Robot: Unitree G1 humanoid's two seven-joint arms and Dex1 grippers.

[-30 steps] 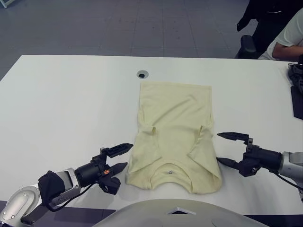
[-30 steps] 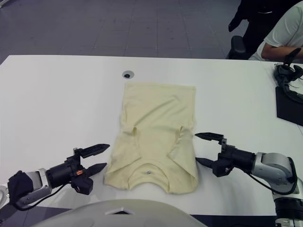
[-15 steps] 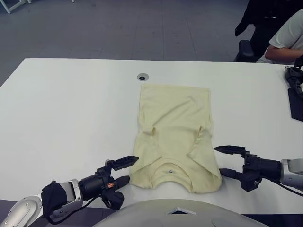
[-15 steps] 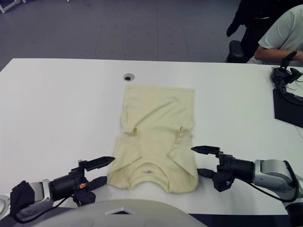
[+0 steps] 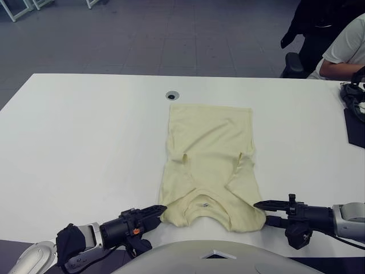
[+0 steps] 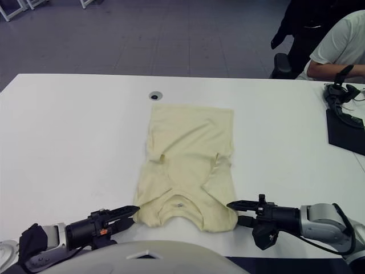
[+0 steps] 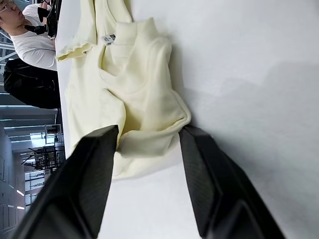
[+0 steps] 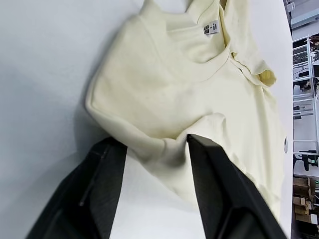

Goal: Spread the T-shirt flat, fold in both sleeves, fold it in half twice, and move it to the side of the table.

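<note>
White table [image 5: 85, 131] | T-shirt [image 5: 208, 154] collar-end corners between left fingers [image 7: 84, 189], right fingers [image 8: 94, 194] (both apart, seemingly unclamped).

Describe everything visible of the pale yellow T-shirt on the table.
The pale yellow T-shirt, soft knit by its look, lies flat on the white table, both sleeves folded in over the front, slightly wrinkled. Its neckline, with a small label, faces the robot; the hem is on the far side. Its near corners sit between the open fingers of the left gripper and the right gripper.
</note>
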